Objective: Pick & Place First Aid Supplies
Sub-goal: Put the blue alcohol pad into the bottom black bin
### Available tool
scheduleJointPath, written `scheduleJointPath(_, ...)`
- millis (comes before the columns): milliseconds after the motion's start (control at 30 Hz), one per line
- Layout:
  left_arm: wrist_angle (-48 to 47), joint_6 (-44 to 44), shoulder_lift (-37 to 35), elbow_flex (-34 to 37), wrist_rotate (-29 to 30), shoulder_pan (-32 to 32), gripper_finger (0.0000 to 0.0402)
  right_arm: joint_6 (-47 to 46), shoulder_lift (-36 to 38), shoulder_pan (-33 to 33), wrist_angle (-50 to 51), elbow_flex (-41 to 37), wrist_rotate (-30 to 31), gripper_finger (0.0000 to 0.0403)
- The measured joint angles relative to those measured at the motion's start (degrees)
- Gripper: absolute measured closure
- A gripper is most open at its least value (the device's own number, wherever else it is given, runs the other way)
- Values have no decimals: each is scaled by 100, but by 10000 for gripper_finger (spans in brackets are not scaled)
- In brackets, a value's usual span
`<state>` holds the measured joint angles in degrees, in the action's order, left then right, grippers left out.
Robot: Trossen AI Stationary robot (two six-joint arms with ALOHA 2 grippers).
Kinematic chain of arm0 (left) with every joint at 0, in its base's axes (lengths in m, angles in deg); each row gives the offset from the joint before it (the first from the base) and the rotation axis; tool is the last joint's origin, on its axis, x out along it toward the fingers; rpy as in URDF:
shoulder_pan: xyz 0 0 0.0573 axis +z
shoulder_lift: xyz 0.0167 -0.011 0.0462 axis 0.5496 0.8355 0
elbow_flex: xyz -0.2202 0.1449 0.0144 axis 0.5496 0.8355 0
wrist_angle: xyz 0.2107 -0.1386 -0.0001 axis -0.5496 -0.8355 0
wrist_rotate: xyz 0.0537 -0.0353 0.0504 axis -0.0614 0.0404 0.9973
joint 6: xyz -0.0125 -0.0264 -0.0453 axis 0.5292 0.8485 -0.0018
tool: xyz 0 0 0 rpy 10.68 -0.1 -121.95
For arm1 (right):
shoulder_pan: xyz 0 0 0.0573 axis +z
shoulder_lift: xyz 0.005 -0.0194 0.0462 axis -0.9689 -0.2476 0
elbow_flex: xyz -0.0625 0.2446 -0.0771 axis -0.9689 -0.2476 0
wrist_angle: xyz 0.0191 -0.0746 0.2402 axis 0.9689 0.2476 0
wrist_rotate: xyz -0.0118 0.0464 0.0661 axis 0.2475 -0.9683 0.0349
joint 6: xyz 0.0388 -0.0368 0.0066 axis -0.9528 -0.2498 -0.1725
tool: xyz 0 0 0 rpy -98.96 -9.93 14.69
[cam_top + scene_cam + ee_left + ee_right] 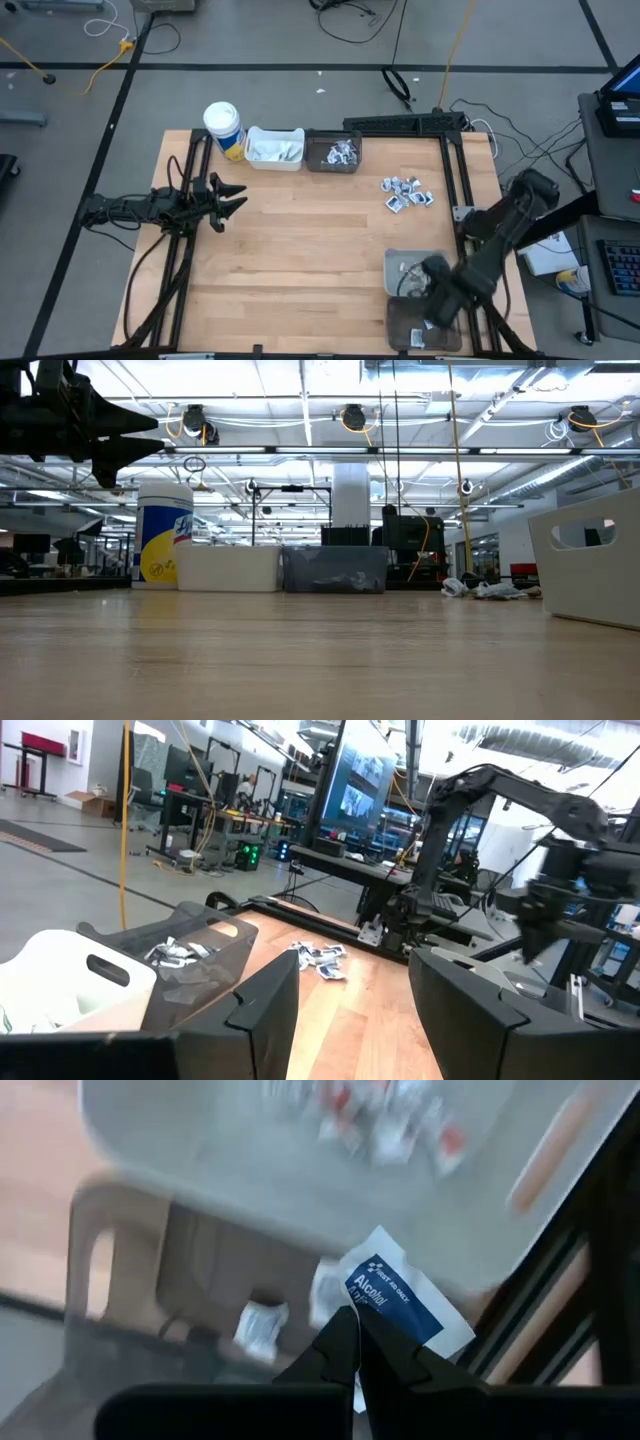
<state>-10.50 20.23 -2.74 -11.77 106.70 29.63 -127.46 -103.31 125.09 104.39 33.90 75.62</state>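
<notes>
My right gripper (355, 1342) is clamped shut on an alcohol wipe packet (395, 1295), white with a blue label, pinched at one corner. In the overhead frame that gripper (432, 283) sits lower right, over the seam between the grey bin (397, 262) and the dark bin (400, 322) below it. The wrist view shows the dark bin under the packet with a few small packets already in it, and the grey one beyond holding a blurred bunch. My read: this is the drop step, probably into the dark bin, can't be sure which. To do it well: get fully clear of the shared wall first, centre over the bin floor, go low enough that the flat packet doesn't flutter out, then part the fingers cleanly; a corner pinch can stick to a pad, so pause before lifting off. The remaining loose packets (406, 192) lie in a cluster right of centre, upper half of the overhead frame. My left gripper (232, 201) waits at mid-left, fingers apart and empty, hovering above the table (300, 250).
</notes>
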Motion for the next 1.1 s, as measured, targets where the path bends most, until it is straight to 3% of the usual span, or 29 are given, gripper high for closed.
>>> scheduleJointPath(233,1,0,-2,0,0,-2,206,-332,-836,456,-47,793,-14,403)
scheduleJointPath(500,0,0,0,0,0,-2,206,-284,-954,481,-545,825,-10,392)
scheduleJointPath(1100,0,0,-2,0,0,0,206,-42,-952,439,-678,825,-10,234)
